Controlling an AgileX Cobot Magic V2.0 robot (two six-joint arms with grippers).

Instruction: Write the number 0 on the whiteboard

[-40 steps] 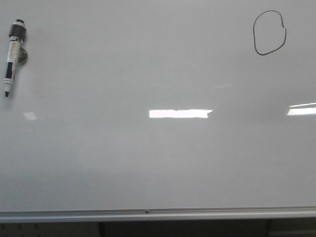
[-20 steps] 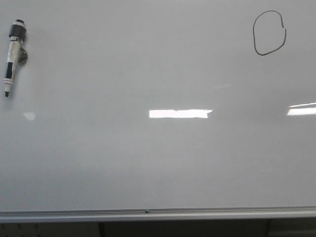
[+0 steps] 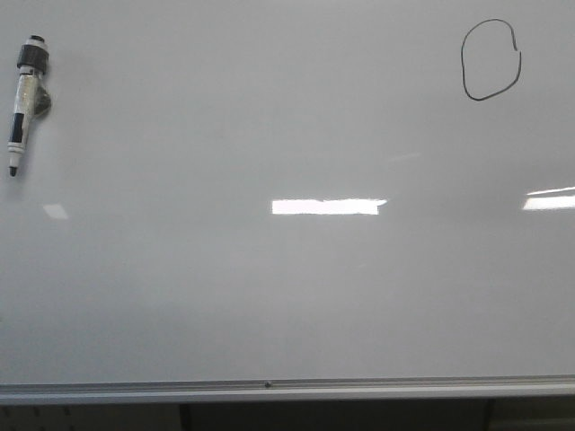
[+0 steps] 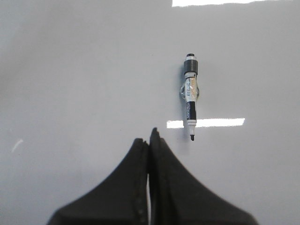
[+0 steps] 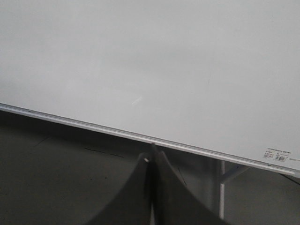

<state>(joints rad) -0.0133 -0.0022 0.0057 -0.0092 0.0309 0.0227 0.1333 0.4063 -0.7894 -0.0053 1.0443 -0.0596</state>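
Observation:
The whiteboard (image 3: 287, 269) fills the front view, with its grey rail along the lower edge. The number 0 (image 3: 490, 59) is a thin black oval outline at the upper right, with a small gap at its upper right. A white-and-black marker pen (image 3: 24, 103) lies on the board at the upper left, tip toward the rail. In the left wrist view my left gripper (image 4: 149, 140) is shut and empty, well away from the pen (image 4: 190, 102). In the right wrist view my right gripper (image 5: 152, 152) is shut and empty near the board's rail (image 5: 117, 132). Neither gripper shows in the front view.
Bright light reflections lie on the board at the middle (image 3: 328, 206) and right edge (image 3: 550, 199). Beyond the rail the right wrist view shows dark floor (image 5: 61, 178) and a white stand leg (image 5: 222, 187). A small label (image 5: 278, 155) sits on the board's corner.
Nothing has visibly changed on the board; the pen and the 0 stay where they were. Only a faint reflection at the left shifts slightly.

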